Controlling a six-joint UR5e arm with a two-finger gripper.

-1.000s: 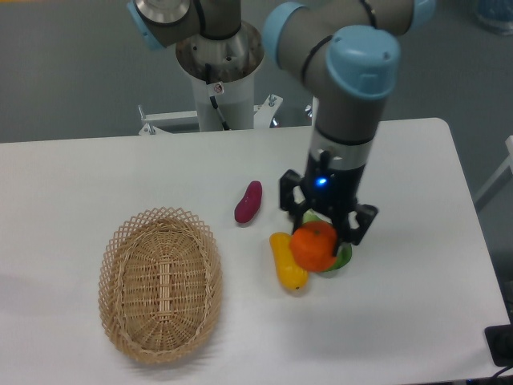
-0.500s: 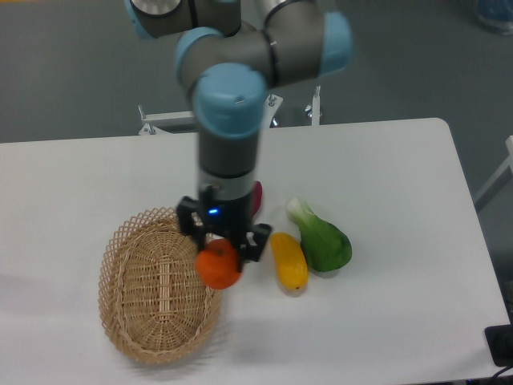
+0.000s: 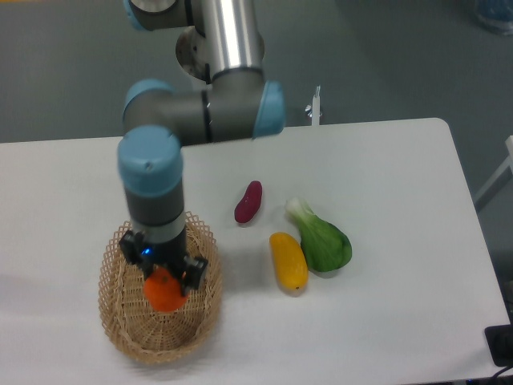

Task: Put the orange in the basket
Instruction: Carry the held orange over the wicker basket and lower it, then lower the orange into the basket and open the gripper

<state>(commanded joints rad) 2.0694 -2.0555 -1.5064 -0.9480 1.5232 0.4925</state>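
My gripper (image 3: pixel 163 277) is shut on the orange (image 3: pixel 163 293), a small bright-orange round fruit. It holds the orange over the middle of the oval tan wicker basket (image 3: pixel 120 333). The gripper's body hides the top of the orange. Whether the orange touches the basket's floor cannot be told.
On the white table, right of the basket, lie a purple sweet potato (image 3: pixel 248 202), a yellow-orange elongated vegetable (image 3: pixel 288 261) and a green bok choy (image 3: pixel 322 238). The arm's base stands behind the table's far edge (image 3: pixel 208 48).
The arm has carried the orange leftward, from beside the green vegetable, past the basket's right rim, to over the basket's middle. The other vegetables have not moved.
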